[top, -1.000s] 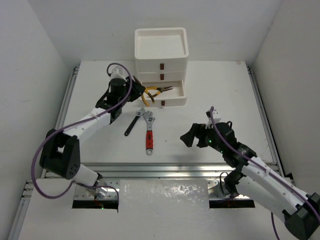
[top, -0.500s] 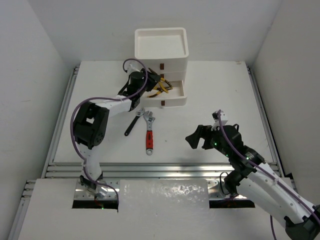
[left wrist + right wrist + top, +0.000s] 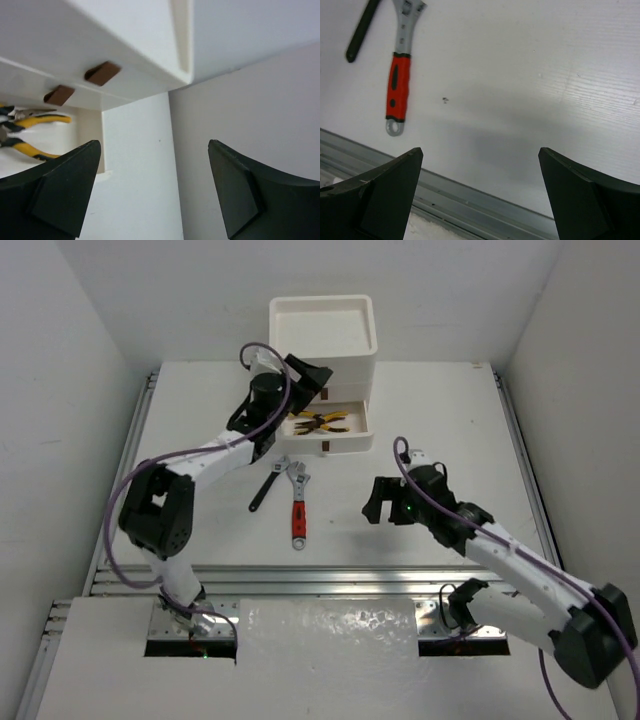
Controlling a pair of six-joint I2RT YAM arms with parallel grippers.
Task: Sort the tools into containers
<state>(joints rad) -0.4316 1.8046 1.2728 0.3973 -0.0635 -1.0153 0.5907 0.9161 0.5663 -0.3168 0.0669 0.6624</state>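
Observation:
The white drawer unit (image 3: pixel 345 368) stands at the back of the table, its top tray (image 3: pixel 372 325) bare. The bottom drawer (image 3: pixel 345 445) is pulled out, and yellow-handled pliers (image 3: pixel 322 421) (image 3: pixel 31 131) lie in it. My left gripper (image 3: pixel 311 378) (image 3: pixel 154 145) hangs open and empty well above the drawer, beside the unit's brown handles (image 3: pixel 102 73). On the table lie a black-handled wrench (image 3: pixel 267 486) (image 3: pixel 362 27) and a red-handled wrench (image 3: pixel 298 508) (image 3: pixel 400 75). My right gripper (image 3: pixel 377 502) (image 3: pixel 480 150) is open and empty, to the right of the wrenches.
Metal rails (image 3: pixel 330 578) (image 3: pixel 470 205) run along the table's near edge. White walls close in the table on the left, back and right. The left arm's purple cable (image 3: pixel 262 352) loops above its wrist.
The left gripper carried the pliers into the open drawer, let them go and lifted away open. The right arm barely moved, still open.

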